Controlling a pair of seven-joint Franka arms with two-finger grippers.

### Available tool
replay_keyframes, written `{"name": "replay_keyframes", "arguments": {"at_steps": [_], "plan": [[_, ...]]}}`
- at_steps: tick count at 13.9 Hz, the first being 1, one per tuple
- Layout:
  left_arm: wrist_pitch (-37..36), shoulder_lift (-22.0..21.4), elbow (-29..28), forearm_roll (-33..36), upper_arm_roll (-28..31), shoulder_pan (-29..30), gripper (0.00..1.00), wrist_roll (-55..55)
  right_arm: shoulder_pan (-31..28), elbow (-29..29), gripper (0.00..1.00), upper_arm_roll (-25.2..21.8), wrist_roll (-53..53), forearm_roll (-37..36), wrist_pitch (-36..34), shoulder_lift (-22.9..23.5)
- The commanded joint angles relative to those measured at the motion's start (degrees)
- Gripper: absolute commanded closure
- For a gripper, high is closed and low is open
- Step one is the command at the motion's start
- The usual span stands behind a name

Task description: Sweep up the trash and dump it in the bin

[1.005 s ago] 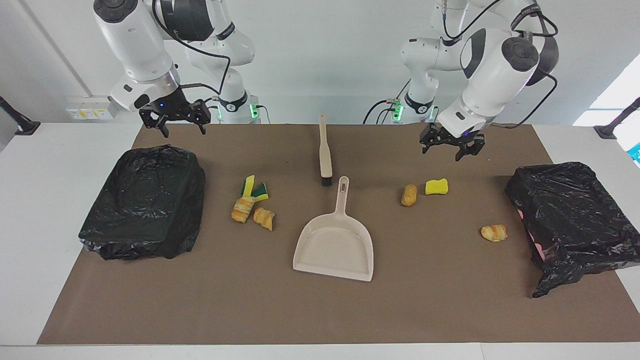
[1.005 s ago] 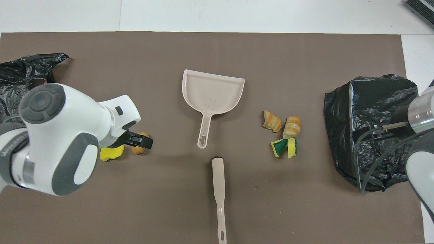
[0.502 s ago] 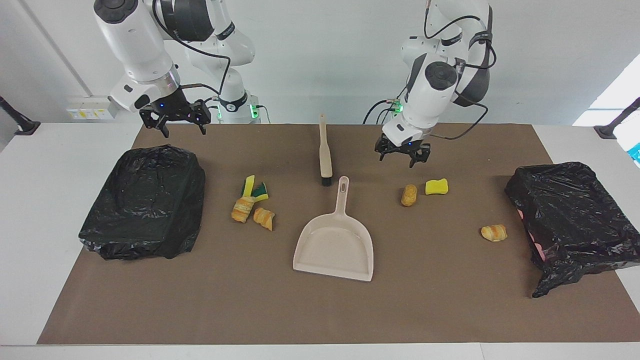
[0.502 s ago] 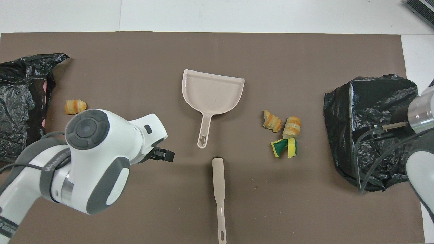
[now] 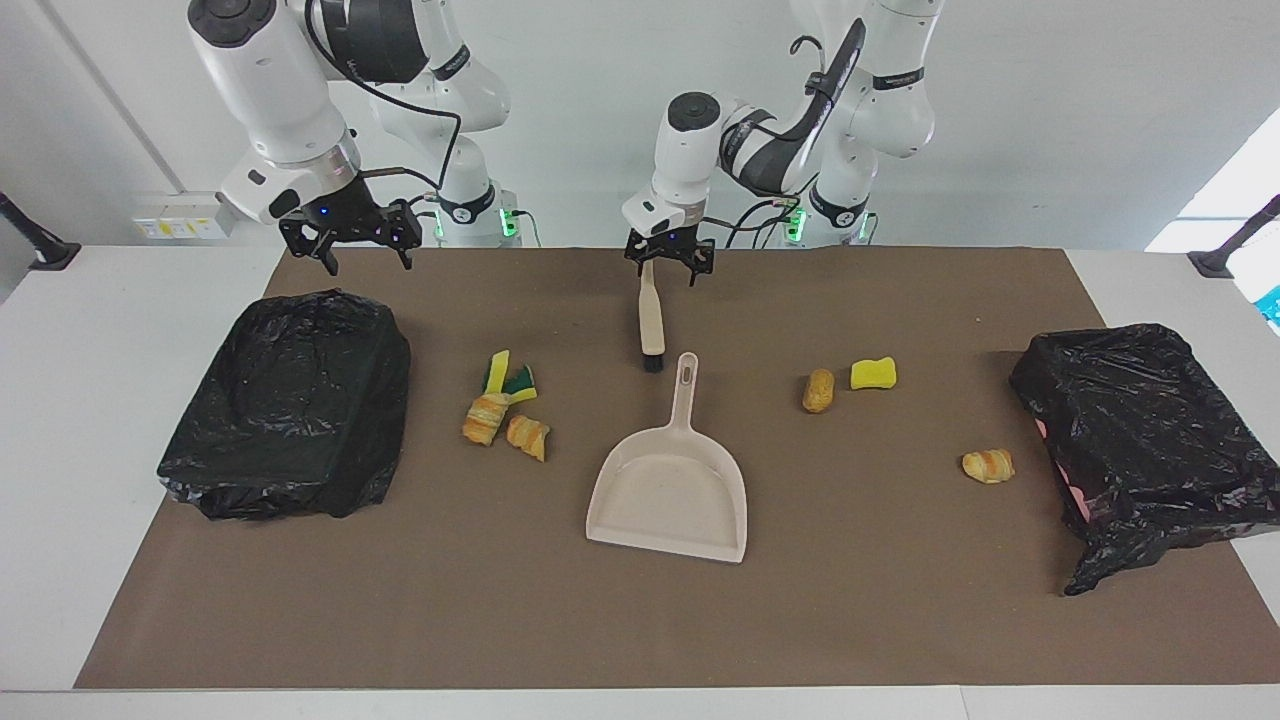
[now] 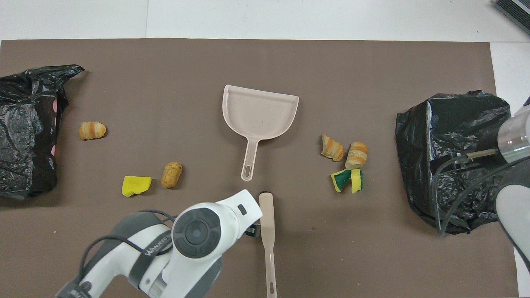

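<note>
Trash lies in two groups. Toward the left arm's end are a yellow sponge bit [image 5: 873, 373] [image 6: 135, 185], a bread piece [image 5: 818, 390] [image 6: 171, 174] and a croissant piece [image 5: 988, 465] [image 6: 92, 130]. Toward the right arm's end, a yellow-green sponge bit [image 5: 510, 378] [image 6: 348, 181] touches one of two croissant pieces [image 5: 486, 418] [image 6: 332, 147]. The beige brush [image 5: 651, 310] [image 6: 268, 223] lies at mid-table, with its bristles toward the dustpan [image 5: 670, 490] [image 6: 258, 109]. My left gripper [image 5: 667, 278] hangs open over the brush handle. My right gripper [image 5: 367, 262] waits open in the air.
Two bins lined with black bags stand at the table's ends, one [image 5: 290, 400] [image 6: 451, 153] under the right arm, the other [image 5: 1140, 430] [image 6: 25, 132] at the left arm's end. A brown mat [image 5: 900, 600] covers the table.
The left arm has swung from over the yellow sponge and bread piece to the middle of the table, and its gripper now hangs over the brush handle. The right arm has not moved.
</note>
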Motion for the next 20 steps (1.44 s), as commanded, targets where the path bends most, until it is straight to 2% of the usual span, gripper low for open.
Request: {"name": "replay_keyframes", "arguments": {"at_steps": [1, 3, 7, 10, 11, 12, 15, 20], "plan": [[2.1, 0.5, -1.3, 0.3, 1.3, -3.0, 0.0, -3.0, -0.3, -1.6, 0.0, 0.2, 0.6, 0.4, 1.5, -1.3], [2.5, 3.5, -1.2, 1.1, 1.4, -5.3, 0.0, -4.9, -0.3, -1.7, 0.0, 0.2, 0.6, 0.4, 1.5, -1.3], [2.7, 3.5, 0.0, 1.8, 1.5, -4.5, 0.01, -6.2, -0.3, -1.7, 0.0, 0.2, 0.6, 0.4, 1.5, -1.3], [3.0, 3.4, 0.0, 1.8, 1.4, -4.5, 0.74, -8.8, -0.3, -1.7, 0.0, 0.2, 0.6, 0.4, 1.5, -1.3], [2.7, 3.4, 0.0, 1.8, 1.4, -4.5, 0.83, -9.0, -0.3, -1.7, 0.0, 0.2, 0.6, 0.4, 1.5, -1.3], [2.3, 3.2, 0.0, 1.8, 1.6, -4.5, 0.99, -9.0, -0.3, -1.7, 0.0, 0.2, 0.6, 0.4, 1.5, -1.3], [0.3, 1.5, 0.0, 1.8, 2.3, -4.1, 1.0, -8.9, -0.3, -1.6, 0.0, 0.2, 0.7, 0.4, 1.5, -1.3], [-11.2, -1.6, 4.0, 1.9, 2.3, -0.7, 1.0, -8.0, 0.7, -1.4, 0.0, 0.5, 1.2, 0.4, 1.8, -1.0]]}}
